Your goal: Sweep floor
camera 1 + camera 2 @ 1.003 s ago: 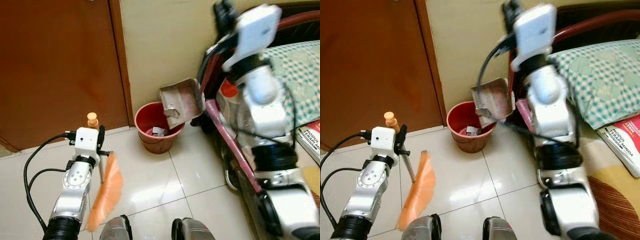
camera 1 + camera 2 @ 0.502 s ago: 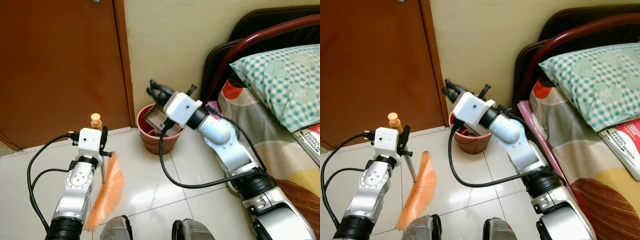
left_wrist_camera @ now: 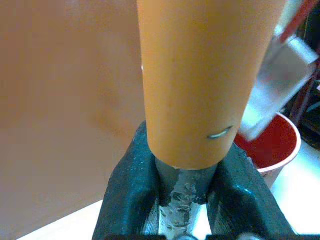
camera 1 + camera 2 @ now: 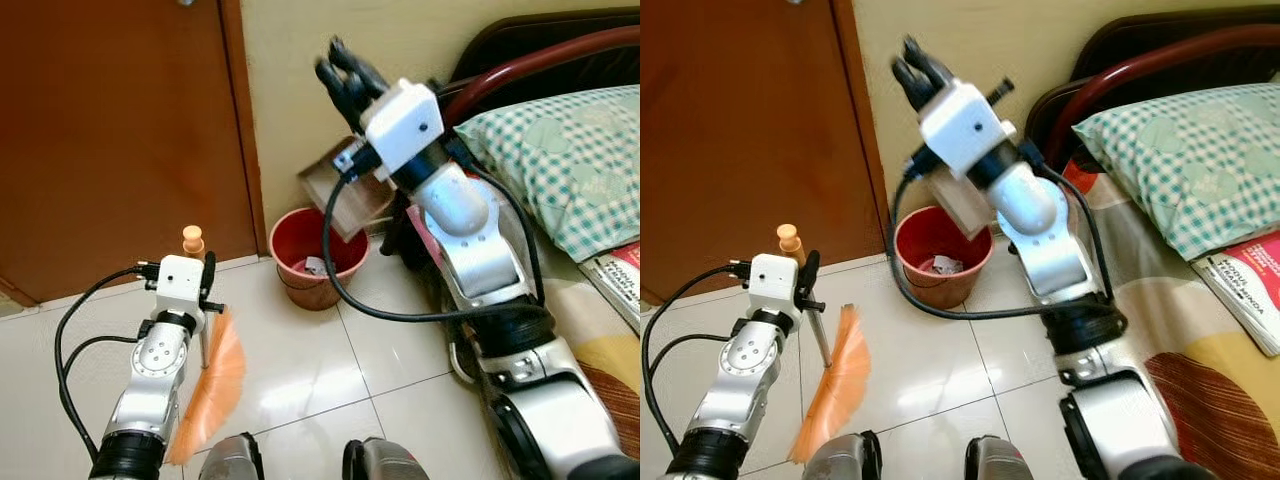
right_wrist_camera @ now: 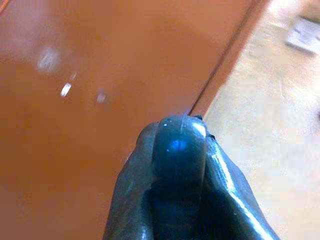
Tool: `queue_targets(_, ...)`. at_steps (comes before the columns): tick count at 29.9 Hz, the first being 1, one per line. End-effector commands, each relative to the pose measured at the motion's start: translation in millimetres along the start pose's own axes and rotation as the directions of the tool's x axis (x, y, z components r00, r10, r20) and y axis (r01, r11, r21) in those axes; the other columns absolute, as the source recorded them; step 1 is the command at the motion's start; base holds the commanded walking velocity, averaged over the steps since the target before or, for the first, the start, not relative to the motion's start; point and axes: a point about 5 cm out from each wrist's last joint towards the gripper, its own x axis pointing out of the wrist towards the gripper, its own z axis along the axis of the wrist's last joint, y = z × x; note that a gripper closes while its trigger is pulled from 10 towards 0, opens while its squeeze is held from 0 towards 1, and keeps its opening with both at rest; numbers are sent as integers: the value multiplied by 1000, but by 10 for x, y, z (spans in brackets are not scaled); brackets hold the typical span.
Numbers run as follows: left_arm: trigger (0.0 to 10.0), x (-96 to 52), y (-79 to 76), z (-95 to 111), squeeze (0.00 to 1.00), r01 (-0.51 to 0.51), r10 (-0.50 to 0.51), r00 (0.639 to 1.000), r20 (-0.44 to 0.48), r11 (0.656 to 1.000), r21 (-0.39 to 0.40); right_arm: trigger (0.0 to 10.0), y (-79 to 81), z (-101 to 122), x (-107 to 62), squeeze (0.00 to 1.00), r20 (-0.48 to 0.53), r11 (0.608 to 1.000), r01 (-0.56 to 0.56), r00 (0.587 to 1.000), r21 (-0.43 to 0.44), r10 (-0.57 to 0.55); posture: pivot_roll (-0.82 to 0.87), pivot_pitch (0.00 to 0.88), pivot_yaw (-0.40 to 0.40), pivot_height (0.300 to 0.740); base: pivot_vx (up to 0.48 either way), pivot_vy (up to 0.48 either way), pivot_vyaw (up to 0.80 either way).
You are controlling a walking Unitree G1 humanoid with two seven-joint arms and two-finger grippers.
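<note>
My left gripper (image 4: 205, 288) is shut on the thin shaft of a broom with orange bristles (image 4: 212, 388) that rest on the tiled floor; its orange handle (image 3: 192, 75) rises above the fingers (image 3: 131, 200). A red bucket (image 4: 312, 262) with scraps of paper inside stands against the wall. My right gripper (image 4: 345, 75) is raised high and shut on the dark handle (image 5: 179, 150) of a metal dustpan (image 4: 345, 195). The dustpan hangs tilted just above the bucket, and looks blurred in the left wrist view.
A brown door (image 4: 110, 130) stands to the left of the bucket. A bed with a dark red frame (image 4: 520, 60), a checked pillow (image 4: 565, 150) and a book (image 4: 615, 275) runs along the right. My feet (image 4: 300, 462) stand on glossy tiles.
My right arm, which had dipped the dustpan down into the bucket half a second ago, has swung it back up above the bucket. The left arm and broom have stayed put.
</note>
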Motion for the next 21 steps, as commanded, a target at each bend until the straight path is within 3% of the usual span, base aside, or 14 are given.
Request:
queue_targets(1,10000,-47,22,-143,0,-22,23,997,-72,1000,14,10000,-188,232,144,0,91,980,123,986,157,-139,-4,99,-21,740,0,0,0)
queue_targets(4,10000,-57,111,-183,0,-83,89,991,-99,994,67,10000,-218,165,130,0,33,940,185,979,287,-203,0,96,-21,740,0,0,0)
queue_targets(10,10000,-103,274,-287,0,-187,199,967,-162,978,86,10000,-211,62,66,0,-50,879,247,967,409,-249,1,95,-21,740,0,0,0)
queue_targets(12,10000,-170,411,-380,0,-249,265,941,-212,963,101,10000,-144,-60,-69,0,-136,837,289,957,464,-255,3,97,-21,740,0,0,0)
queue_targets(15,10000,-198,437,-403,0,-252,268,937,-224,963,96,10000,-88,-130,-157,0,-182,816,312,950,487,-254,3,97,-21,740,0,0,0)
queue_targets(21,10000,-270,448,-445,0,-251,270,932,-242,962,108,10000,124,-350,-520,0,-350,762,393,908,515,-232,7,108,-20,740,0,0,0)
